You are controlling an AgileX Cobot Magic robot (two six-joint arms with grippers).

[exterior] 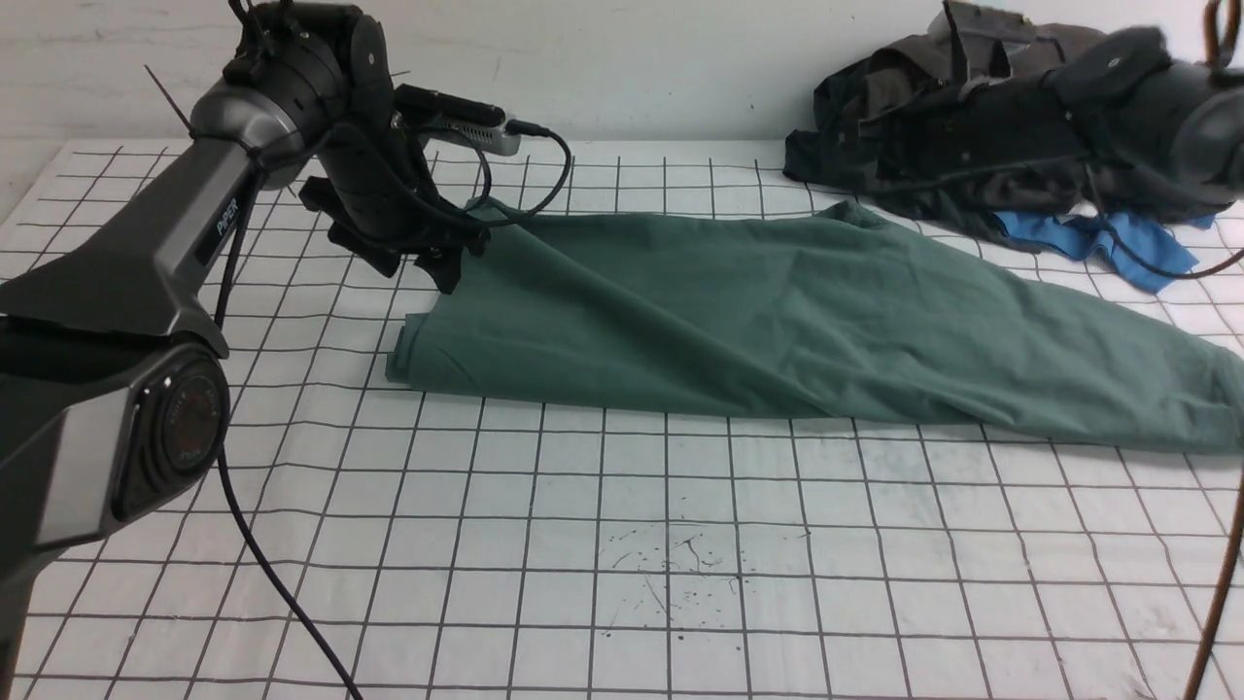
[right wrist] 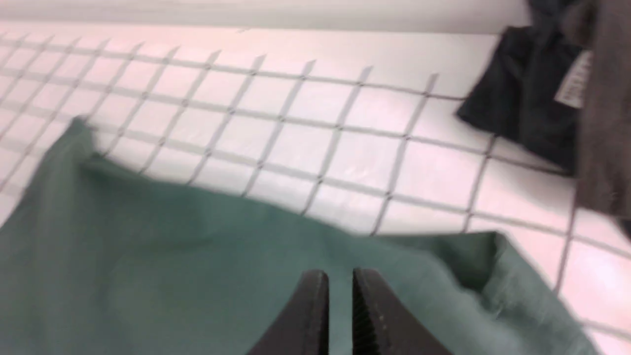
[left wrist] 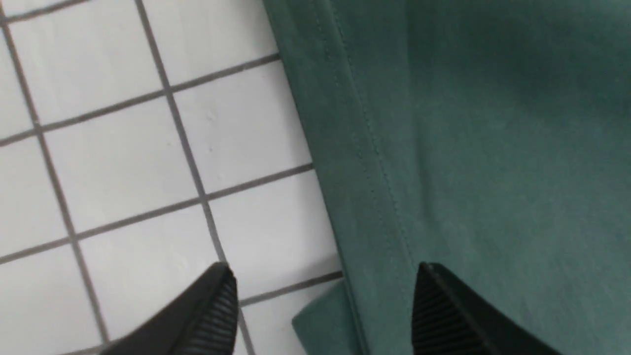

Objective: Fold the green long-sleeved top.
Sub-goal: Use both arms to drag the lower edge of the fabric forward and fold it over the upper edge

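Only the left wrist view shows the left hand (left wrist: 323, 268) released, astride the hem of the green long-sleeved top (exterior: 777, 321), which spreads over the tabletop (exterior: 583, 544) beyond it. The right hand (right wrist: 340, 273) hovers above the cloth, tips nearly meeting; I cannot tell whether it grips anything.

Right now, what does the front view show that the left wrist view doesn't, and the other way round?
Only the front view: the whole green long-sleeved top laid across the table, with the dark garments and the blue garment heaped at the far right. Only the left wrist view: the top's stitched hem close up, and the left fingers spread wide, one over the grid and one over the cloth, gripping nothing. Both: green cloth lying on the gridded table.
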